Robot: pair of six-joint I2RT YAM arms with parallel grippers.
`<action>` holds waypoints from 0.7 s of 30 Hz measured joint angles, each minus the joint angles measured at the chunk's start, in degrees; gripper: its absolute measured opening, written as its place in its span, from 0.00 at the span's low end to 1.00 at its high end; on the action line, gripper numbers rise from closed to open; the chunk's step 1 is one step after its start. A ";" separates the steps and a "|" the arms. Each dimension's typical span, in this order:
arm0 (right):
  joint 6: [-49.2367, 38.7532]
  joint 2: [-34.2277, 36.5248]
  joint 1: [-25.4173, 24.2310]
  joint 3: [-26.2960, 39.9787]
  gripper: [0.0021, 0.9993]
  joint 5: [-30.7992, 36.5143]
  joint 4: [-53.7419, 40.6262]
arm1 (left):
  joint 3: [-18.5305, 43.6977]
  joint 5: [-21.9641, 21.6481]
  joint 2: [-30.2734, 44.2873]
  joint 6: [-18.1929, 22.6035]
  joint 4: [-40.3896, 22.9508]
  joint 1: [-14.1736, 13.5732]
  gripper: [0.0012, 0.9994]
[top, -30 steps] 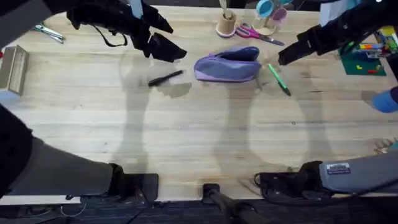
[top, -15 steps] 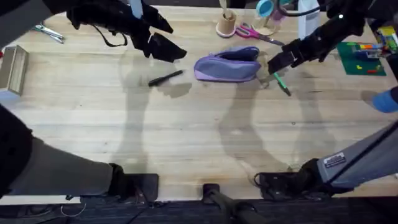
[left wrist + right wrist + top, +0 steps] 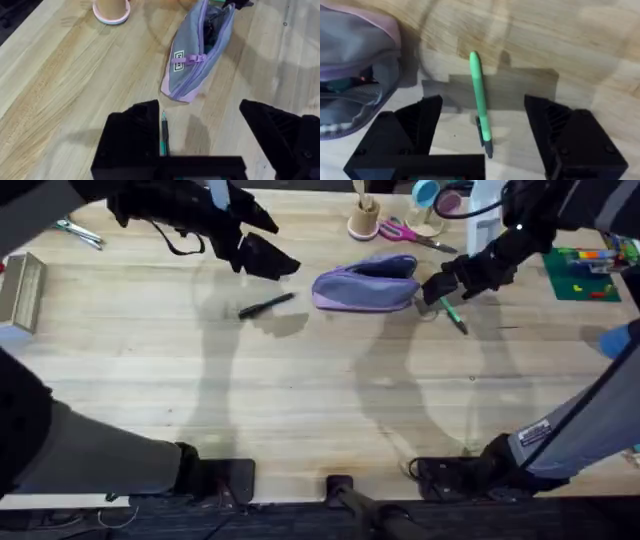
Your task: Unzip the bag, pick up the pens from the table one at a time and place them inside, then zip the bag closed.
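The right gripper (image 3: 482, 135), jaws spread and empty, hovers over the green pen (image 3: 481, 100) lying on the table (image 3: 330, 400) just beside the unzipped bag (image 3: 366, 283). A skewed close could roll the slim pen aside. The left gripper (image 3: 200, 142), also spread, hangs above the black pen (image 3: 266, 305).

Table (image 3: 330, 390) pale matt wood with plank seams; bag (image 3: 366, 284) soft lavender cloth; green pen (image 3: 480, 102) smooth glossy plastic
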 joint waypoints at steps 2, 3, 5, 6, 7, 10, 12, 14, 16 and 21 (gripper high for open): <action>0.50 -0.41 0.12 -0.77 1.00 0.33 0.61 | 0.00 0.00 0.00 0.00 0.00 0.00 0.99; 0.58 -0.59 0.17 -1.10 1.00 0.45 0.83 | 0.00 0.00 0.00 0.00 0.00 0.00 0.99; 0.76 -0.84 0.31 -1.61 0.96 0.85 1.18 | 0.00 0.00 0.00 0.00 0.02 0.00 0.99; 0.79 -0.91 0.36 -1.80 0.90 1.33 1.42 | 0.00 0.00 0.00 0.00 0.00 0.00 0.99; 0.93 -0.93 0.34 -1.87 0.81 1.92 1.70 | 0.00 0.00 0.00 0.00 0.00 0.00 0.99; 1.44 -0.92 0.02 -2.04 0.65 2.92 2.24 | 0.00 0.00 0.00 0.00 0.00 0.00 0.99; 1.78 -0.93 -0.03 -2.08 0.48 3.94 2.23 | 0.00 0.00 0.01 0.00 0.00 0.00 0.99; 1.96 -0.93 -0.03 -2.08 0.34 4.44 2.13 | 0.00 0.00 0.00 0.00 0.00 0.00 0.99; 2.11 -0.93 0.00 -2.08 0.18 4.85 2.02 | 0.00 0.00 0.00 0.00 0.00 0.00 0.99; 2.42 -1.04 0.49 -2.08 0.03 5.77 2.00 | 0.00 0.00 0.00 0.00 0.00 0.00 0.99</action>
